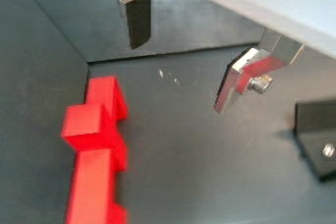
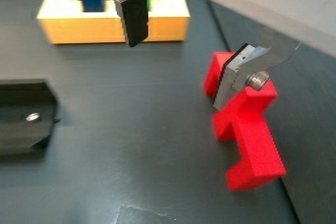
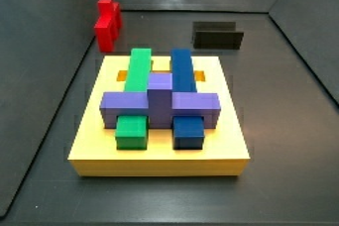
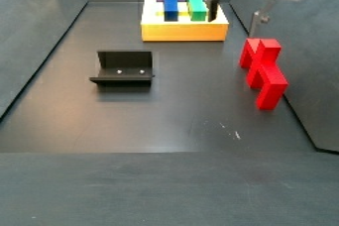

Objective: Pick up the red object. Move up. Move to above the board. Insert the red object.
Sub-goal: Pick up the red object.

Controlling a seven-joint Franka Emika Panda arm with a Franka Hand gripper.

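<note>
One red object (image 4: 264, 69) lies on the floor beside the wall — the gripper (image 2: 187, 59) hovers over it, jaws apart and empty; one board (image 3: 159, 156), one fixture (image 4: 122, 68)

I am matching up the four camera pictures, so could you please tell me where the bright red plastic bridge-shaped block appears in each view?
Wrist view: bright red plastic bridge-shaped block lies on the dark floor, apart from the open gripper.
Wrist view: block beside one gripper finger.
Side view: block at the left wall, beyond the yellow board.
Side view: block near the right wall.
Shared landmark: the dark fixture.
</note>
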